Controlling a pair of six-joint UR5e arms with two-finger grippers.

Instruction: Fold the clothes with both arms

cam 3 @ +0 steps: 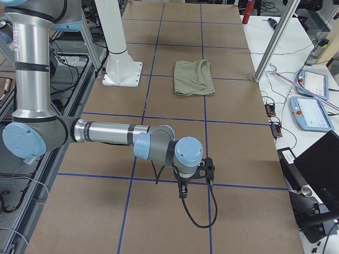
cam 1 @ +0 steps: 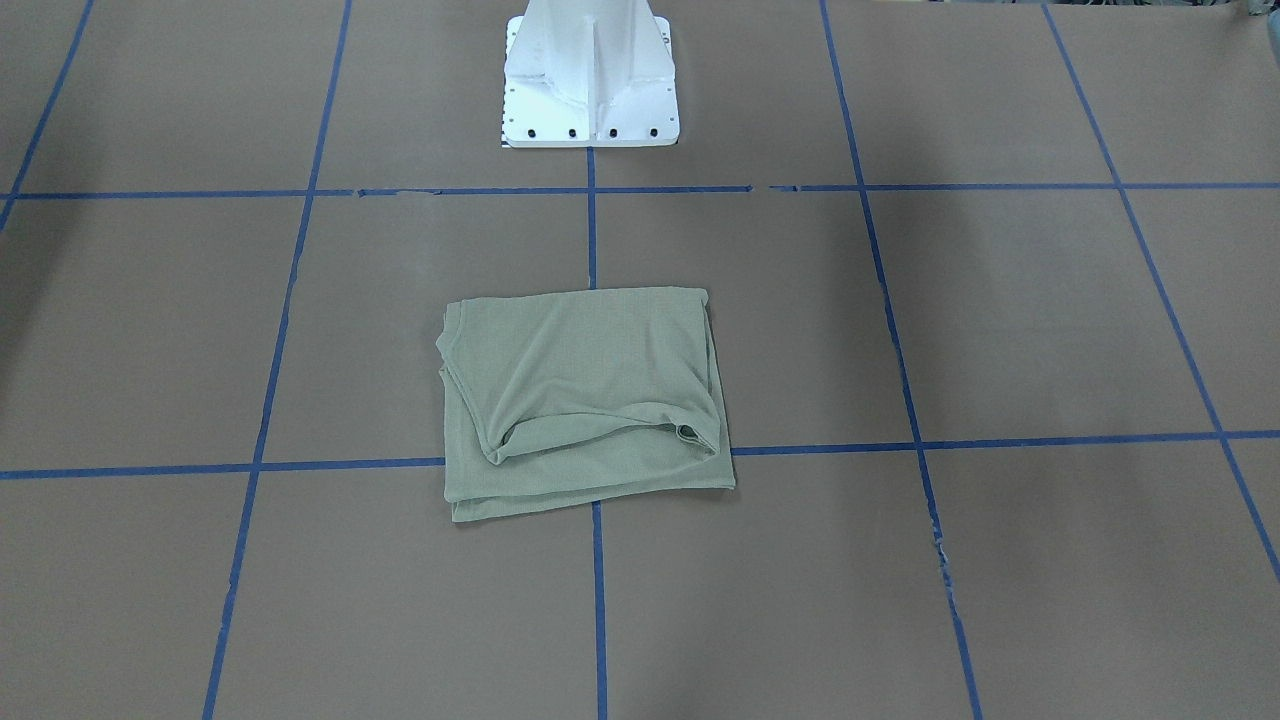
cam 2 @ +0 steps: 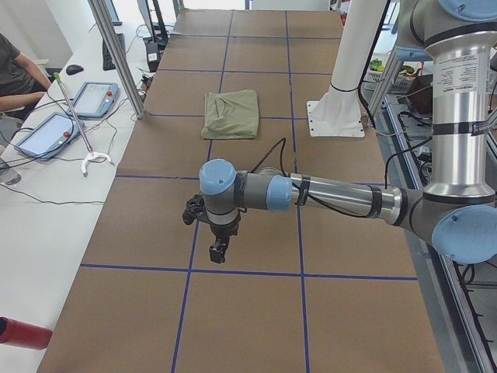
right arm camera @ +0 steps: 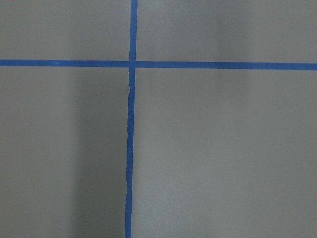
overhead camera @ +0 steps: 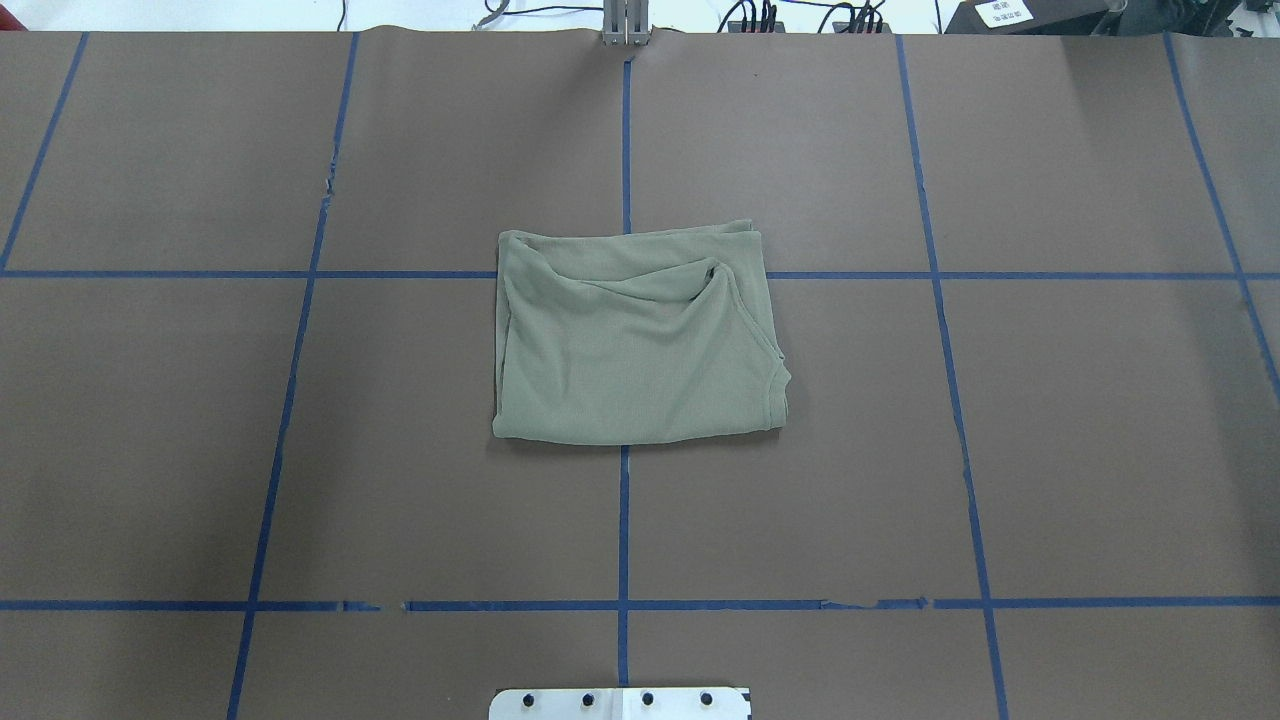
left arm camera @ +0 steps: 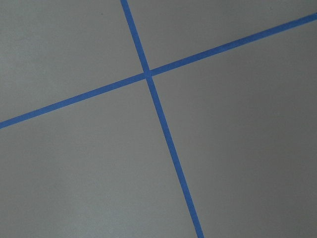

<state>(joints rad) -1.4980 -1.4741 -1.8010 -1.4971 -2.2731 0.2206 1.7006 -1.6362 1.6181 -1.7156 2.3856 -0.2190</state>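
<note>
Though the green shirt (overhead camera: 635, 350) lies folded in a rough square at the middle of the worktop (overhead camera: 1050, 450), only the side views show the left gripper (cam 2: 218, 252) and the right gripper (cam 3: 183, 191). They hang above the worktop toward its two ends, far from the shirt; I cannot tell how their fingers stand. Wrist cameras see just blue tape lines (left arm camera: 164, 129). A white label (overhead camera: 1005, 12) past the far edge is too small to read.
</note>
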